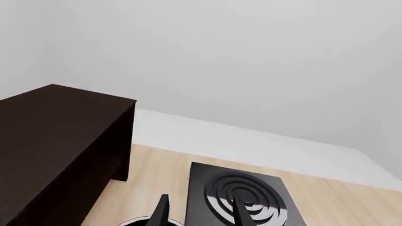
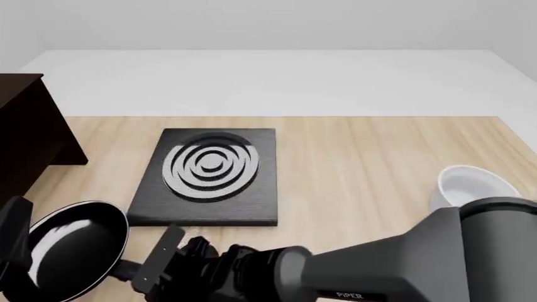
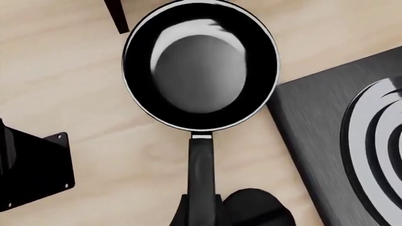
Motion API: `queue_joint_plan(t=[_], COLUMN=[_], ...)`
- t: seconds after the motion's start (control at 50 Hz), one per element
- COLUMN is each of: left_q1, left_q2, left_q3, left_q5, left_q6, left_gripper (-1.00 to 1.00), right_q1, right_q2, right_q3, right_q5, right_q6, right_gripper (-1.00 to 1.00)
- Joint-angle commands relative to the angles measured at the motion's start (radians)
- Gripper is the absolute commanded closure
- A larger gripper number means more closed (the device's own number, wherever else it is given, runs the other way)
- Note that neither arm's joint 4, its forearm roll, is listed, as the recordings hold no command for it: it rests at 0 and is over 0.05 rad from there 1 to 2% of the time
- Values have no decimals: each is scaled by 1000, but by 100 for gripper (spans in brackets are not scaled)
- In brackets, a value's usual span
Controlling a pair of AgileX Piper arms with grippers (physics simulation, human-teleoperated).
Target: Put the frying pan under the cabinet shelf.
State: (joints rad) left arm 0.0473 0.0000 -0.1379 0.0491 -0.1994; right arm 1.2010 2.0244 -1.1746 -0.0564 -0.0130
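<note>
Right end effector [image 3: 204, 212] grips the frying pan [image 3: 199, 66] by its handle, shown by the front and right wrist views; left end effector [image 1: 201, 212] aperture undeterminable beside the cabinet shelf [image 1: 56, 150].

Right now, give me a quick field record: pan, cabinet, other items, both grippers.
frying pan: near left of table, handle pointing right
right gripper: shut on the pan's handle
left gripper: open, holding nothing
cabinet shelf: far left, beyond the pan
black slab with rings: centre, right of the pan
white bowl: right side
pan under cabinet: not yet
</note>
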Motion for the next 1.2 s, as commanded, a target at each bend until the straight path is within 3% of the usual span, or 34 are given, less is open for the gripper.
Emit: queue_joint_plan(t=[0.02,0.24,0.54,0.68,1.2], left_q1=[13,17,20,24,43], left_q2=[0,0,0,0,0], left_q3=[8,11,10,7,28], left_q5=[-9,-8,-6,-3,-19], left_q6=[-14,-17,-21,-24,-36], left_gripper=[-100,-100,-100,-100,-100], right_q1=[-5,-14,-103,-100,-91], right_q2=[18,69,154,162,273], right_q3=[-26,-80,-220,-213,-333], right_q5=[-5,1,38,0,34], right_q6=[56,32,-31,-34,-27], right_gripper=[100,100,100,100,100])
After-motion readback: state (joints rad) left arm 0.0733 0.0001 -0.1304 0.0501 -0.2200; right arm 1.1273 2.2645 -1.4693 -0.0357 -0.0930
